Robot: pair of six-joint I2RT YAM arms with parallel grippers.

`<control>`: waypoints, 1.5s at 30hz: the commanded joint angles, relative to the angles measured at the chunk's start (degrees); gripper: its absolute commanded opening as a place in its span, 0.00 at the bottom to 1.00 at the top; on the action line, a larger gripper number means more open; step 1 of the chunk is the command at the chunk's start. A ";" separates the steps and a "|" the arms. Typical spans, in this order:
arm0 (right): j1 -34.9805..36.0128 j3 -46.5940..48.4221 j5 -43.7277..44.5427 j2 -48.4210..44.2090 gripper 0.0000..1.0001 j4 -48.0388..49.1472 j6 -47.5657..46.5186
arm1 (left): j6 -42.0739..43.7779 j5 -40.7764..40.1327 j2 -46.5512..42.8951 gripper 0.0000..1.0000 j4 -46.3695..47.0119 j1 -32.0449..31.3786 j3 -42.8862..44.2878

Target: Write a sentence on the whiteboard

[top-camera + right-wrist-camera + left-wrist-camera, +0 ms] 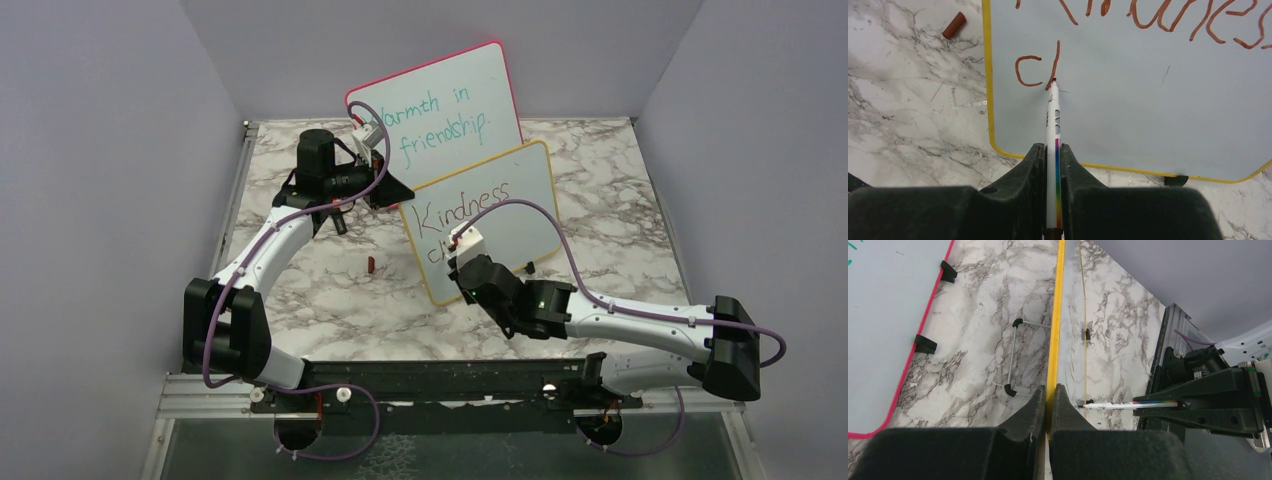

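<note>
Whiteboard (520, 215): stood tilted at the centre of the top view, in front of the pink board (450, 100), on the table (620, 230).
Left gripper (1049, 395): closed on the whiteboard's yellow edge, at the lower centre of the left wrist view; the board is judged to be steadied by it.
Right gripper (1052, 155): clamped on a marker (1053, 115), at the lower centre of the right wrist view.
Marker tip: pressed to the board at the foot of a slanted stroke.
Sentence (462, 206): "Kindness" is finished on the first line; a "c" and one stroke are laid down below it.
Left to do: the rest of the second word and whatever follows; much of the board is blank, so less than half is judged done.
Cap (954, 25): lying on the table, upper left of the right wrist view, apart from the board.
</note>
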 commanded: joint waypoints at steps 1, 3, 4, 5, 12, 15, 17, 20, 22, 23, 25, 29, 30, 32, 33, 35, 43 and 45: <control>-0.33 -1.30 4.64 -1.21 0.01 4.11 -1.01 | 1.61 -1.35 0.76 0.00 -3.97 -1.62 -1.60; -0.33 -1.36 4.85 -1.41 0.01 4.49 -1.28 | 1.61 -1.33 0.76 0.00 -4.01 -1.67 -1.55; -0.33 -1.25 5.13 -1.38 0.01 4.50 -1.38 | 1.61 -1.31 0.74 0.00 -3.97 -1.67 -1.52; -0.33 -1.20 5.24 -1.44 0.01 4.58 -1.46 | 1.61 -1.25 0.74 0.00 -3.97 -1.67 -1.52; -0.42 -1.05 5.24 -1.11 0.01 5.34 -2.02 | 1.60 -1.29 0.74 0.00 -3.98 -1.67 -1.52; -0.58 -0.77 5.41 -0.75 0.01 4.34 -1.62 | 1.56 -1.30 0.74 0.00 -4.01 -1.67 -1.52; -0.69 -0.80 5.78 -0.72 0.01 3.52 -1.18 | 1.52 -1.37 0.74 0.00 -4.00 -1.67 -1.52; -0.94 -0.98 6.12 -1.08 0.01 2.28 -0.32 | 1.51 -1.39 0.83 0.00 -4.00 -1.67 -1.52; -1.03 -1.16 6.21 -1.37 0.01 1.43 0.19 | 1.52 -1.36 0.87 0.00 -3.99 -1.67 -1.52; -1.03 -1.25 6.14 -1.55 0.01 1.01 0.39 | 1.52 -1.39 0.87 0.00 -4.01 -1.67 -1.52; -1.03 -1.50 5.98 -1.70 0.01 0.50 0.90 | 1.52 -1.38 0.94 0.00 -3.96 -1.67 -1.52; -1.04 -1.85 4.74 -1.97 0.01 -0.39 1.42 | 1.52 -1.39 0.91 0.00 -3.94 -1.67 -1.52; -1.03 -1.91 4.47 -1.93 0.01 -0.64 1.56 | 1.52 -1.39 0.91 0.00 -3.93 -1.67 -1.52; -1.03 -1.95 4.01 -1.72 0.01 -1.53 2.01 | 1.60 -1.39 0.91 0.00 -4.00 -1.67 -1.52; -1.03 -2.06 3.82 -1.71 0.01 -1.69 2.22 | 1.51 -1.35 0.91 0.00 -3.97 -1.67 -1.52; -1.03 -2.23 3.38 -1.82 0.01 -2.00 2.50 | 1.52 -1.39 0.91 0.00 -3.94 -1.67 -1.52; -1.03 -2.01 1.12 -0.71 0.01 -3.16 2.70 | 1.61 -1.65 0.74 0.00 -3.99 -1.66 -1.60; -1.01 -1.97 0.96 -0.57 0.01 -3.55 2.88 | 1.61 -1.73 0.74 0.00 -3.94 -1.67 -1.60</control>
